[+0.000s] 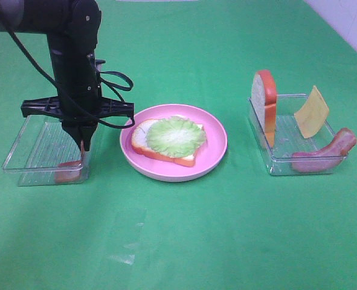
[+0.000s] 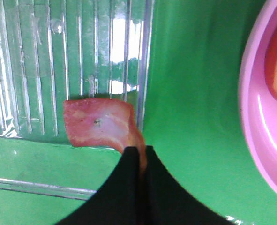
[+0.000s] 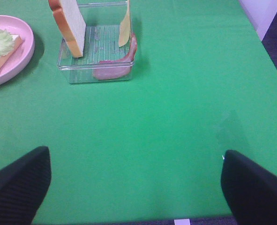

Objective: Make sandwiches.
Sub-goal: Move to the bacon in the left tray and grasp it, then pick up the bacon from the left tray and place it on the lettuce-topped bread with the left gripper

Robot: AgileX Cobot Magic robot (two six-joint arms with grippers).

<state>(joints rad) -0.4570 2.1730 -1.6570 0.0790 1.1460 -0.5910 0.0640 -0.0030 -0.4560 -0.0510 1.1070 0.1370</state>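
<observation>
The sandwich stands as a white bread slice [image 1: 143, 140] topped with a green lettuce leaf [image 1: 176, 134] on the pink plate [image 1: 214, 154]. My left gripper [image 1: 81, 145] reaches down into the left clear tray [image 1: 27, 142]. In the left wrist view it [image 2: 139, 152] is shut on one end of a reddish bacon strip [image 2: 98, 124], which hangs over the tray's corner. My right gripper [image 3: 134, 154] stands wide open over bare green cloth with nothing in it. It is well short of the right tray [image 3: 96, 51], and the high view does not show it.
The right clear tray [image 1: 275, 136] holds an upright bread slice [image 1: 264, 103], a yellow cheese square [image 1: 311, 112] and another bacon strip [image 1: 323, 156]. Green cloth covers the table. A pale wall edge shows at the far right.
</observation>
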